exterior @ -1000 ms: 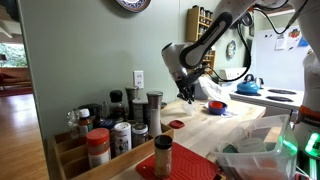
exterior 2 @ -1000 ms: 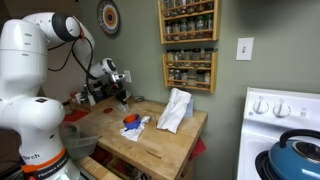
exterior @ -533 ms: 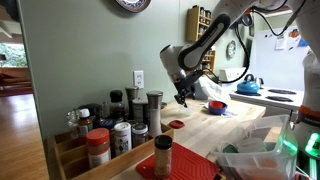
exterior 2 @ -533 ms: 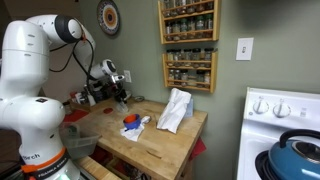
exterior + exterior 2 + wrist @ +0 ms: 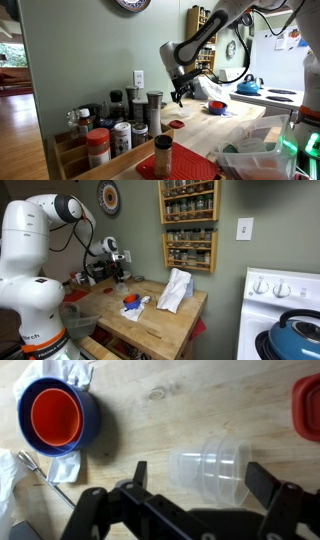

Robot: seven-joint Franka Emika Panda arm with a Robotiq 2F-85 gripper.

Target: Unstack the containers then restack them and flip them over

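In the wrist view, the clear plastic containers [image 5: 210,465], nested one in the other, lie on their side on the wooden table [image 5: 200,405]. My gripper [image 5: 200,478] hangs over them, open, with one finger on each side and neither touching them. A blue bowl [image 5: 85,430] holding an orange cup [image 5: 55,415] stands at the upper left. In both exterior views the gripper [image 5: 181,96] [image 5: 118,275] hovers above the table top. The clear containers are faint but visible there.
A red thing [image 5: 307,405] sits at the right edge of the wrist view. Several spice jars [image 5: 110,130] crowd one table end. A white bag [image 5: 175,290] and the blue bowl [image 5: 130,301] lie mid-table. A blue kettle [image 5: 295,330] stands on the stove.
The jaws have opened wide and let go of the clear containers. The gripper has lifted a little above the table.
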